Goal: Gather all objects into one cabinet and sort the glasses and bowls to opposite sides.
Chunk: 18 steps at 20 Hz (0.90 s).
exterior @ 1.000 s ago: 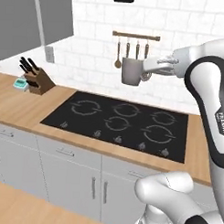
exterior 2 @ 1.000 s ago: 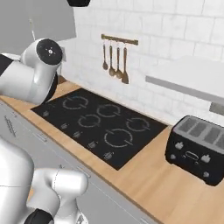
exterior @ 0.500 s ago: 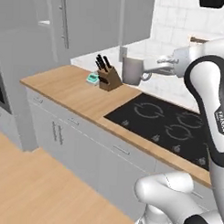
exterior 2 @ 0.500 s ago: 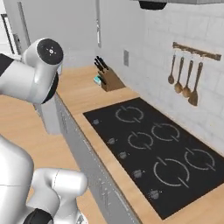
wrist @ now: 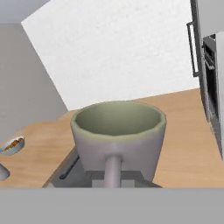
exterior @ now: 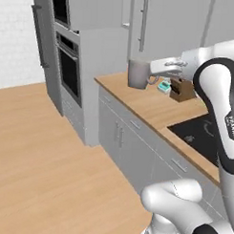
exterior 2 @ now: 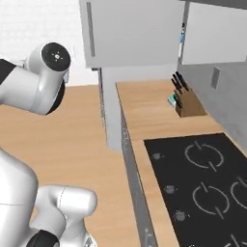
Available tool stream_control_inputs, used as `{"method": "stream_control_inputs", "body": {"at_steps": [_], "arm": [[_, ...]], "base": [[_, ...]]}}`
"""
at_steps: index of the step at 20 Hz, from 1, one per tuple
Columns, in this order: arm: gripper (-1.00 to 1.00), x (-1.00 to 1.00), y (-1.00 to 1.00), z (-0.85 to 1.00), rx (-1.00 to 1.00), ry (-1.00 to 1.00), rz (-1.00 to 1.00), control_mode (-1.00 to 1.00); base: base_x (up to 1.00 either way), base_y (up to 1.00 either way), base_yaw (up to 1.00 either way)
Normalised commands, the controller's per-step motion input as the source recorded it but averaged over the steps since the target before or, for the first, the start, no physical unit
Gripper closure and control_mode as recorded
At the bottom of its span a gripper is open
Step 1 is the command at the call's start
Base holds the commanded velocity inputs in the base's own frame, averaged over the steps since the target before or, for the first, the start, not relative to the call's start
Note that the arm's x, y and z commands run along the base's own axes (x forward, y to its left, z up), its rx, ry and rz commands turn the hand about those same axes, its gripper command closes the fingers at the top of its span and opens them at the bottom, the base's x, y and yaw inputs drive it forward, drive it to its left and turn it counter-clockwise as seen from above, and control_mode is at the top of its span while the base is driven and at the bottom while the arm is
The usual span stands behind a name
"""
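Aloft — smooth round grey mug point(exterior: 138, 74)

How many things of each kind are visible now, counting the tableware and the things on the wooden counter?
Grey mug, held in the gripper: 1
Knife block: 1
Small teal item beside the block: 1
Small bowl with food in it: 1
Black cooktop: 1
Total: 5
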Motion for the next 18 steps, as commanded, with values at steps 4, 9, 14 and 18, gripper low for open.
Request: {"method": "stream_control_inputs", "body": {"at_steps": [4,9,14,18], "arm": [[1.00,0.00,0.00,0.00,0.00,0.00,0.00,1.00],[1.00,0.00,0.00,0.00,0.00,0.00,0.00,1.00],[1.00,0.00,0.00,0.00,0.00,0.00,0.00,1.00],[1.00,0.00,0.00,0.00,0.00,0.00,0.00,1.00]], "base": [[0.48,0.66,0.35],[0.72,0.61,0.23],[0.91,0.33,0.04],[0.91,0.33,0.00]]}}
